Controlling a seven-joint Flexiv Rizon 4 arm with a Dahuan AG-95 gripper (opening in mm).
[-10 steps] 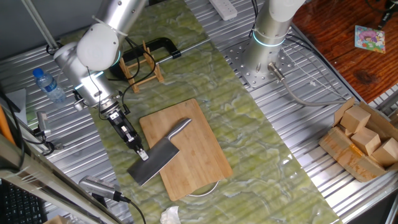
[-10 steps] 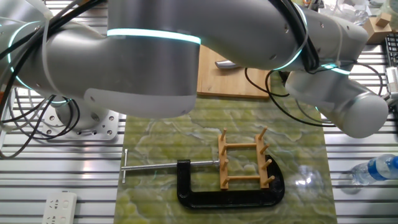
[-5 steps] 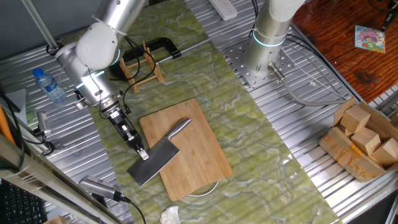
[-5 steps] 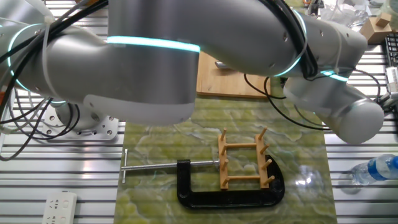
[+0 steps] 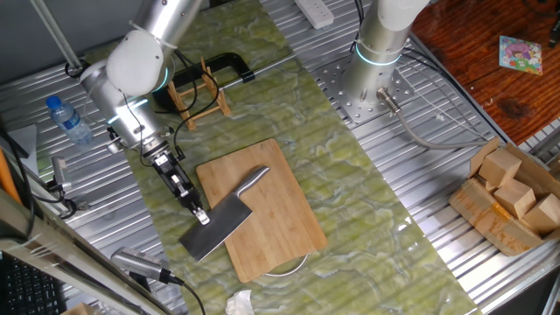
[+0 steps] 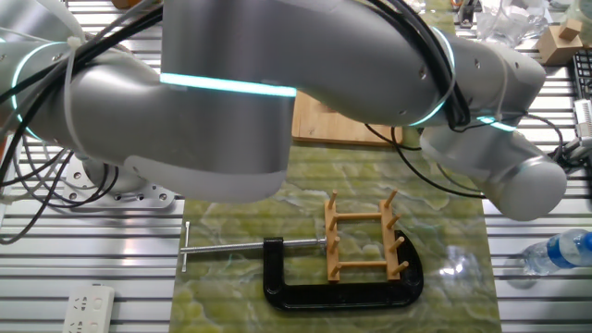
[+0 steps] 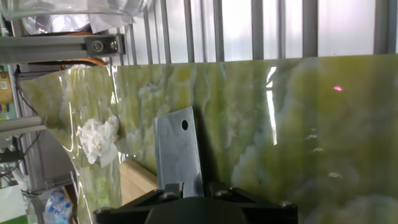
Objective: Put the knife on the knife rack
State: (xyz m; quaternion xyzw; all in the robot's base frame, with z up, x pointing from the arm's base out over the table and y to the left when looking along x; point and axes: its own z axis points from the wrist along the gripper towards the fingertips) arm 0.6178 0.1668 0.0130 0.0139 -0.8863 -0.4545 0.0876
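Steel is hanging half off the bamboo cutting board (image 5: 262, 206): in one fixed view the knife (image 5: 224, 217) is lying with its broad blade jutting past the board's near-left edge, and the gripper (image 5: 199, 215) is sitting at the blade's spine there, fingers seemingly closed on it. In the other fixed view the arm is hiding the knife, and the knife rack (image 6: 363, 239) is standing well away from the board, inside the black clamp (image 6: 333, 277). In the hand view the blade is rising between the fingers. Such a thin-edge pinch is risking the heavy blade swivelling or slipping during the lift.
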